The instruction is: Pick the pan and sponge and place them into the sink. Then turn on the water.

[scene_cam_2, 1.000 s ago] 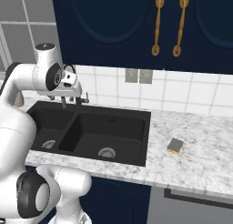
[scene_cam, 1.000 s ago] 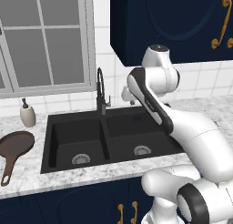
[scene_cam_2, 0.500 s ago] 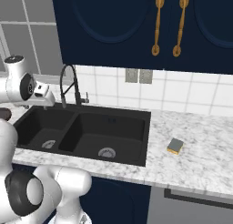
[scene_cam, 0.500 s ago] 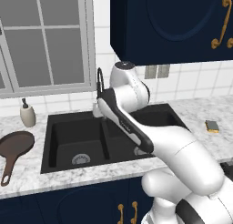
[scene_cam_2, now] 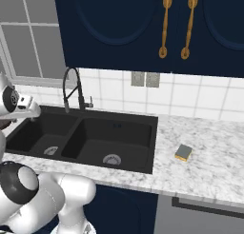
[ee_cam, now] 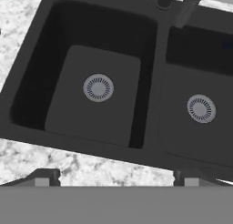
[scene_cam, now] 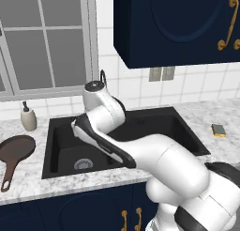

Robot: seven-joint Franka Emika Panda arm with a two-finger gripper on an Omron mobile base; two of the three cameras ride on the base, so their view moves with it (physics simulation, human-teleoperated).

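Note:
The black double-basin sink (scene_cam: 63, 148) (scene_cam_2: 114, 133) (ee_cam: 152, 91) has nothing in either basin. My gripper (ee_cam: 116, 177) hangs open above the front rim of the left basin, its fingertips (ee_cam: 45, 175) wide apart with nothing between them. The brown pan (scene_cam: 18, 149) lies on the counter left of the sink, handle toward the front edge. The yellow and green sponge (scene_cam: 218, 130) (scene_cam_2: 183, 152) rests on the counter right of the sink. The black arched faucet (scene_cam_2: 78, 92) stands behind the divider with no water running. My arm (scene_cam: 117, 145) stretches across the sink and hides most of the faucet in the left base view.
A beige soap dispenser (scene_cam: 28, 118) stands behind the pan near the window sill. Dark blue cabinets (scene_cam_2: 143, 28) hang above the counter. The marble counter (scene_cam_2: 209, 157) runs on to the right of the sponge.
My arm has swung left across the sink, from beside the faucet to over the left basin. The pan and sponge have not moved.

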